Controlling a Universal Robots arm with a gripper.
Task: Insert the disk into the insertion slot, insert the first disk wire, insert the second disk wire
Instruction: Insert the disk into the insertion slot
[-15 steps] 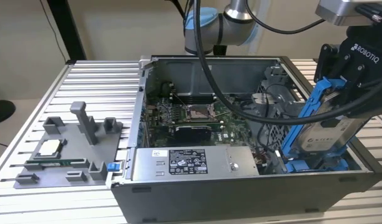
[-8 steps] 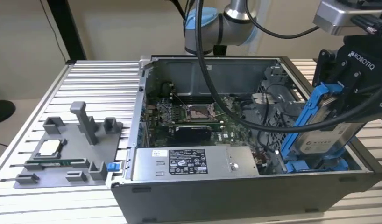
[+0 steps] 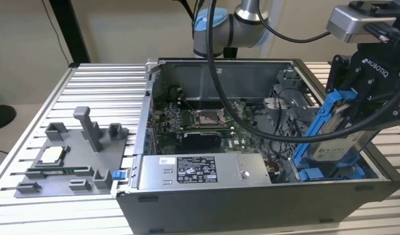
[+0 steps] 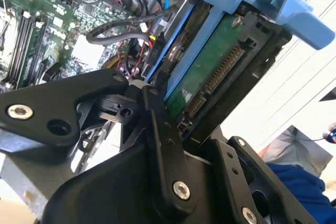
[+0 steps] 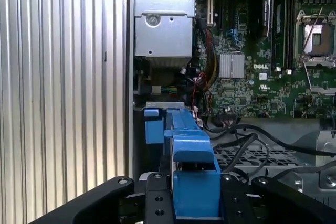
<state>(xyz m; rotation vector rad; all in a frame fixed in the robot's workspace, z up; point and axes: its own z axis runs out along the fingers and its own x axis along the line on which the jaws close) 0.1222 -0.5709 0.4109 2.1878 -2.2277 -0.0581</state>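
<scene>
Gripper [image 3: 363, 115] clamped shut on the disk [image 3: 338, 147], at the exterior view's right.
Fingers grip the blue carrier frame [image 3: 319, 122]; the disk is tilted, its lower end inside the open computer case [image 3: 252, 205], right of the power-supply box [image 3: 246, 171].

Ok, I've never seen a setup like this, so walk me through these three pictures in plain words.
It is a robot arm working on an open computer case on a slatted metal table. The exterior view looks from off the arm; both wrist views ride on the arm, looking past its gripper. The gripper is shut on the disk, a hard drive in a blue frame, held tilted over the case's end at the exterior view's right. A grey parts tray lies at that view's left.
</scene>
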